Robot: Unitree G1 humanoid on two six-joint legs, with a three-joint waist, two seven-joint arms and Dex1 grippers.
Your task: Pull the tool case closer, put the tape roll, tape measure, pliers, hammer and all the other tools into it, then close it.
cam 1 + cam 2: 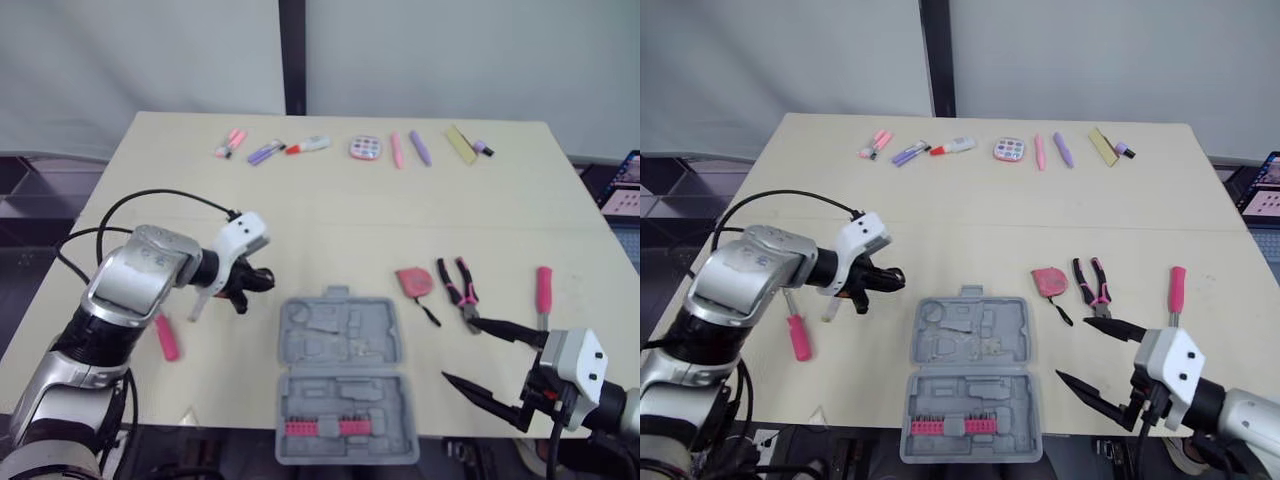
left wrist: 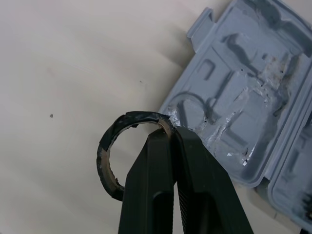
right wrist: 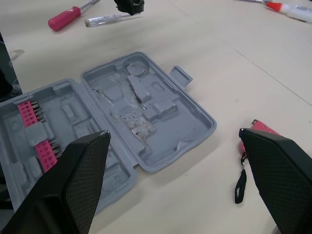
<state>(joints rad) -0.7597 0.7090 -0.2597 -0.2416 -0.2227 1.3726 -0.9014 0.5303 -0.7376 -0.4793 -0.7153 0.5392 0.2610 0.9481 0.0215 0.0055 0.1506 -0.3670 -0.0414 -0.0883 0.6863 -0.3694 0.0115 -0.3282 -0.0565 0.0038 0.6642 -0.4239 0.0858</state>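
Observation:
The grey tool case (image 1: 296, 352) lies open near the table's front edge, with a row of pink bits (image 1: 324, 427) in its near half. My left gripper (image 1: 252, 284) hovers just left of the case's far half, shut on the black tape roll (image 2: 104, 148). At the front right, my right gripper (image 1: 457, 348) is open and holds nothing. Beyond it lie the red tape measure (image 1: 413, 282), the pink-handled pliers (image 1: 458, 284) and a pink-handled screwdriver (image 1: 543, 290). Left of the case lie another pink screwdriver (image 1: 166, 337) and a clear-handled one (image 1: 830, 305).
Along the table's far edge sit several small items: markers (image 1: 265, 151), a glue tube (image 1: 308, 145), a round palette (image 1: 365, 148), pens (image 1: 419, 148) and a yellow strip (image 1: 460, 144). A black cable (image 1: 150, 200) loops over my left arm.

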